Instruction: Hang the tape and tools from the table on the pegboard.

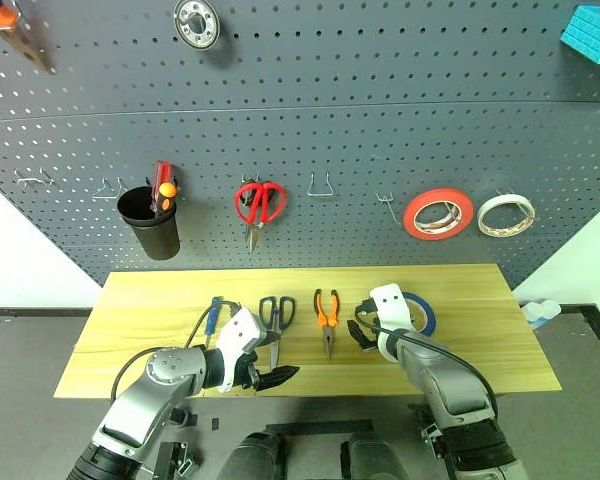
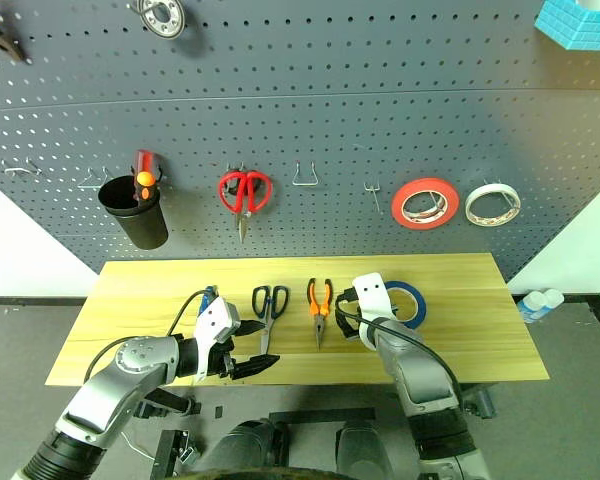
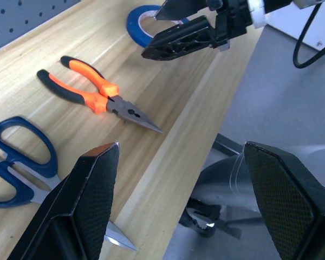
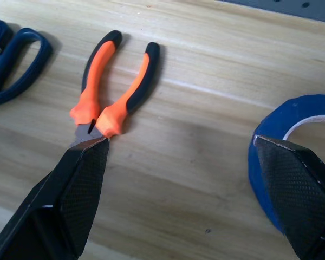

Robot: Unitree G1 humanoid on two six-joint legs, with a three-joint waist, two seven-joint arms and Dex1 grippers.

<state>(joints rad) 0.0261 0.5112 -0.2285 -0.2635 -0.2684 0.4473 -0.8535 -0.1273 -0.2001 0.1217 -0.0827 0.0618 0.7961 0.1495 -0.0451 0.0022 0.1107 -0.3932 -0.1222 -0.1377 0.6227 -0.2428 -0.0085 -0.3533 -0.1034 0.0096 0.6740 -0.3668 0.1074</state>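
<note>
- Blue tape roll lies flat on the table, at 3 o'clock of the orange pliers.
- Scissors and blue screwdriver lie at 9 o'clock of the pliers.
- Right gripper: fingers apart, empty, between pliers and tape.
- Left gripper: fingers apart, empty, over the near table edge.
- Pegboard stands at 12 o'clock.

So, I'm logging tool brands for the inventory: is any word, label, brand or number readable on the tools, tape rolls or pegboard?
None can be read.
Orange-handled pliers: no marking visible.
Dark-handled scissors: no marking visible.
Blue tape roll: plain blue, no print visible.
Red-orange tape roll and white tape roll on the pegboard: too small to tell.
</note>
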